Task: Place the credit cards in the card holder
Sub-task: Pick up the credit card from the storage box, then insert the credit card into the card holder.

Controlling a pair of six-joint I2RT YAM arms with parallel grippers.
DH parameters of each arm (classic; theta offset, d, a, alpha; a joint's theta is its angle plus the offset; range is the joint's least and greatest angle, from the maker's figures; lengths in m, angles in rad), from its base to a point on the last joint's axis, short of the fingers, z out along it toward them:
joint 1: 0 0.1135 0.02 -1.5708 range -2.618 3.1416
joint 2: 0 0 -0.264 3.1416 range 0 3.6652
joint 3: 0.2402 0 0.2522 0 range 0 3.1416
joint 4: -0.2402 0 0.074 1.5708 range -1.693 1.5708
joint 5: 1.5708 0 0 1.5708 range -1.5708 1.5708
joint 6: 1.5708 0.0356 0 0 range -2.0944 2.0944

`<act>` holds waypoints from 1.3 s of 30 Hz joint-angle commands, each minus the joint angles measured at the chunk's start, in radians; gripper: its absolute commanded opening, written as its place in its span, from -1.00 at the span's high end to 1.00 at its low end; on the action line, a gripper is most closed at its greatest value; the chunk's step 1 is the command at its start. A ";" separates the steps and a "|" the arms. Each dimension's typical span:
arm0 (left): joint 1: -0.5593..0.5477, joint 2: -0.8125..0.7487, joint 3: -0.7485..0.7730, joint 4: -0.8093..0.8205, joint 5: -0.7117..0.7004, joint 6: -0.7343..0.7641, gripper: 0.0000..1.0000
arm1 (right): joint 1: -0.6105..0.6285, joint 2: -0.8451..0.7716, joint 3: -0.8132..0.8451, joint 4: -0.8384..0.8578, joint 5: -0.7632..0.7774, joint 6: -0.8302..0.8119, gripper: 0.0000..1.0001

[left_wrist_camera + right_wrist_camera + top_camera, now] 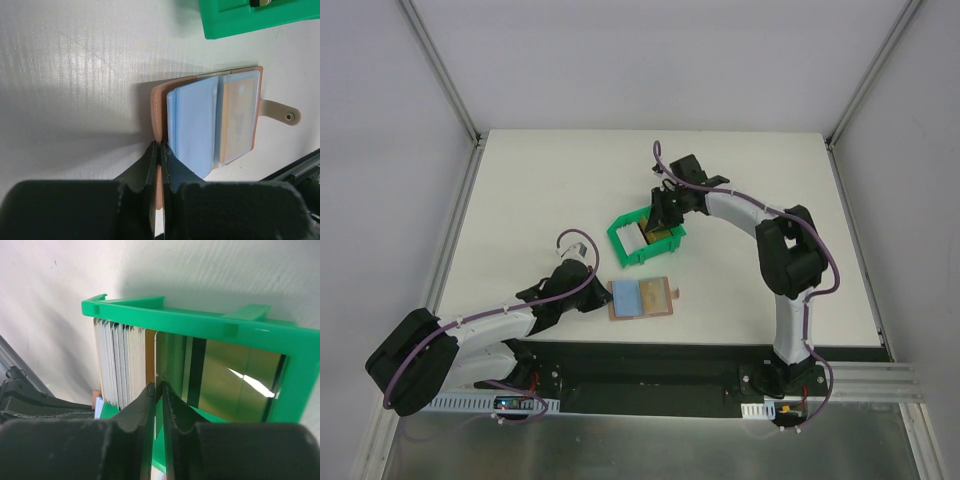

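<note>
The card holder (642, 297) lies open on the table, tan leather with blue-grey pockets (197, 122) and a snap tab (282, 112). My left gripper (601, 296) is shut on the edge of its leather cover (159, 105), jaws pinched on it in the left wrist view (160, 150). Several credit cards stand on edge in the green bin (623, 243): a white-grey stack (120, 365) and a gold-olive card (235, 385). My right gripper (661, 222) reaches into the bin and is closing (159, 388) on a thin card (156, 357) seen edge-on. No blue card shows.
The green bin's rim (200, 325) stands right behind the thin card; the bin also shows in the left wrist view (240, 20), just beyond the card holder. A black strip (650, 360) runs along the table's near edge. White walls and metal posts surround the table.
</note>
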 commanded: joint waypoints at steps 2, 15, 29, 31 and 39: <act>-0.007 0.003 0.013 0.019 -0.015 0.003 1.00 | 0.000 -0.086 0.067 -0.059 0.075 -0.057 0.84; -0.007 -0.007 -0.010 0.018 -0.018 0.005 1.00 | -0.007 -0.246 0.023 -0.031 0.188 -0.073 0.99; -0.007 0.020 -0.025 0.024 -0.021 0.000 1.00 | 0.039 -0.717 -0.691 0.497 0.118 0.352 0.99; -0.007 0.026 -0.027 0.024 -0.023 -0.004 1.00 | 0.096 -0.743 -0.782 0.567 0.144 0.415 0.99; -0.007 0.042 -0.030 0.021 -0.015 -0.030 1.00 | 0.191 -0.651 -0.986 0.863 0.201 0.582 0.99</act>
